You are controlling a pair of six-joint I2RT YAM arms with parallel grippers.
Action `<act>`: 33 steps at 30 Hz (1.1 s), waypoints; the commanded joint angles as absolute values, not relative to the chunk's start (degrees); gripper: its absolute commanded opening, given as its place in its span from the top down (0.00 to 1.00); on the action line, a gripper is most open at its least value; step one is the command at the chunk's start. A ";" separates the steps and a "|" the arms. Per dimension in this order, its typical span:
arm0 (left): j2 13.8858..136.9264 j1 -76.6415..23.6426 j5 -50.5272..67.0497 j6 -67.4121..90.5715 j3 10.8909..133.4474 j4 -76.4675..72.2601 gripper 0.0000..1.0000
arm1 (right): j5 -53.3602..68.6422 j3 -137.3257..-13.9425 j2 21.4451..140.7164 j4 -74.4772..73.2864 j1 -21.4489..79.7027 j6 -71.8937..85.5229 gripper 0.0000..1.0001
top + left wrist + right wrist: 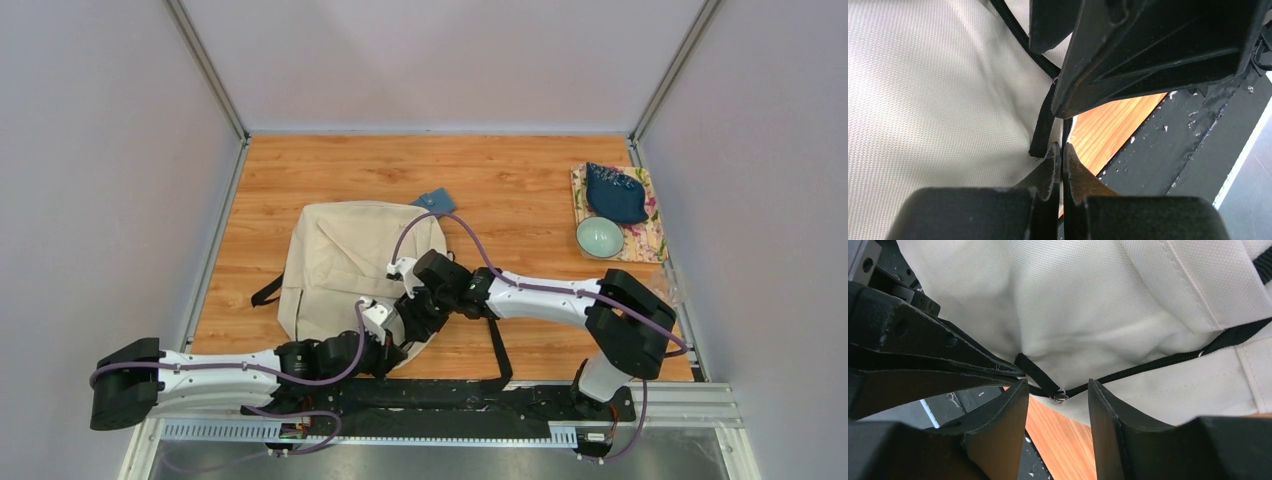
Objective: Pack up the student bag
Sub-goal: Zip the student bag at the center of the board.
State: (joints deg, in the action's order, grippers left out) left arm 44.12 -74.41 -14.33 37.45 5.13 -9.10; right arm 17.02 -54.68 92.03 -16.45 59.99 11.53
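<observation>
Setting: robotics laboratory test cell. Evidence: plain pale grey panel walls [100,150] on three sides; aluminium corner posts [206,65]; orange wood-grain laminate tabletop [520,180]; slotted metal mounting rail [450,435] at near edge; two white-and-black jointed robot arms [220,365].

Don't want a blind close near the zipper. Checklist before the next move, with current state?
1. Left end effector shut on the student bag, at the black tab: ok.
2. How much material that pinch holds: cannot tell.
3. Right end effector open: ok.
4. Zipper pull sits between the right fingers, not yet gripped: ok.
5. Bag open for packing: not ok, the zipper looks closed along the visible stretch.
6. Teal wallet inside the bag: not ok, it lies outside, past the bag's far edge.
</observation>
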 commanded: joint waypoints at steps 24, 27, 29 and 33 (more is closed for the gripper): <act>40.96 -74.79 -16.88 38.67 4.22 -4.13 1.00 | 9.24 -55.64 98.80 -14.15 63.46 9.04 1.00; 40.96 -74.79 -16.26 38.67 4.13 -4.04 1.00 | 4.50 -54.58 97.56 -12.75 62.93 12.29 1.00; 40.87 -74.79 -15.82 38.76 3.87 -3.96 1.00 | 1.41 -54.23 96.68 -11.96 61.45 14.84 1.00; 40.96 -74.79 -14.59 38.94 3.52 -3.96 1.00 | 0.44 -52.74 95.54 -9.15 58.28 23.53 1.00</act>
State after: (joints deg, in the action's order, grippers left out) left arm 41.08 -74.61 -15.51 38.72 4.60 -5.41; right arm 7.68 -54.70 97.80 -12.29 62.02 15.51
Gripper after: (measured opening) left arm 0.008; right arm 0.014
